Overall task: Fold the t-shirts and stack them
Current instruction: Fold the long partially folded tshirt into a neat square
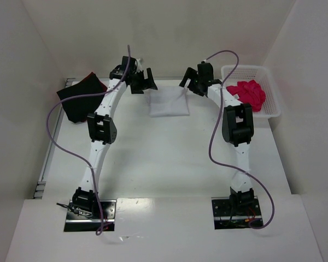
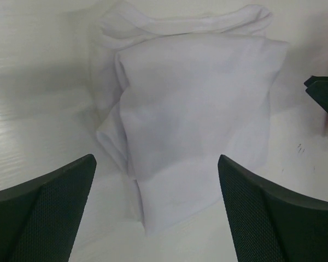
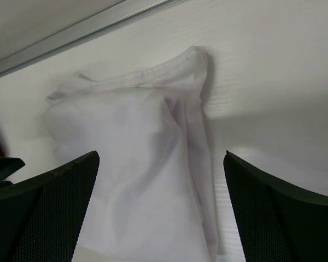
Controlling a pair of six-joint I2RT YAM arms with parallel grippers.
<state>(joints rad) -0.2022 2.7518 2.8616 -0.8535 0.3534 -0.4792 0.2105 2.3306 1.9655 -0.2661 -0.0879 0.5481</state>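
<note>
A white t-shirt (image 1: 169,103) lies folded into a small rectangle at the back middle of the table. In the left wrist view the white t-shirt (image 2: 197,103) fills the space ahead of my left gripper (image 2: 156,161), which is open with its fingers apart above the cloth. My right gripper (image 3: 161,155) is open too, over the other side of the white t-shirt (image 3: 131,180). From above, the left gripper (image 1: 146,83) hangs by the shirt's back left corner and the right gripper (image 1: 187,83) by its back right corner. A bright pink-red t-shirt (image 1: 247,93) lies crumpled in the basket. A black t-shirt (image 1: 79,101) lies at the back left.
The white lattice basket (image 1: 272,101) stands at the back right against the wall. A dark red edge (image 1: 92,77) shows along the black cloth. A metal rail (image 3: 87,30) runs along the table's far edge. White walls close in the sides and back.
</note>
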